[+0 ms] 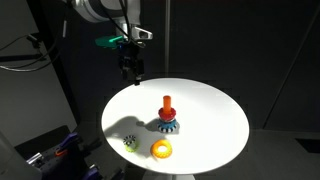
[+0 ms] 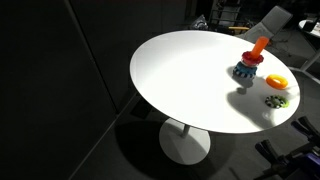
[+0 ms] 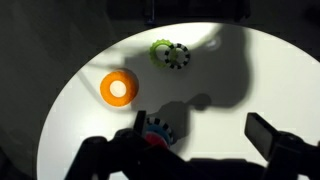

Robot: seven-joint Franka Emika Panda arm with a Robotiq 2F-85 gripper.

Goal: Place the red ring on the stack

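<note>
The stack (image 1: 167,102) is an upright orange peg with a blue scalloped ring at its base, standing near the middle of the round white table (image 1: 215,105). The red ring (image 1: 167,113) sits around the peg on top of the blue ring. Both show in the other exterior view, the stack (image 2: 258,47) and the red ring (image 2: 247,61), and at the bottom of the wrist view (image 3: 155,132). My gripper (image 1: 131,70) hangs high above the left part of the table, away from the stack. In the wrist view it (image 3: 200,125) is open and empty.
An orange ring (image 1: 161,149) (image 2: 276,81) (image 3: 118,88) and a smaller green ring (image 1: 129,141) (image 2: 276,101) (image 3: 170,55) lie loose on the table near its front edge. The surroundings are dark, with equipment beside the table.
</note>
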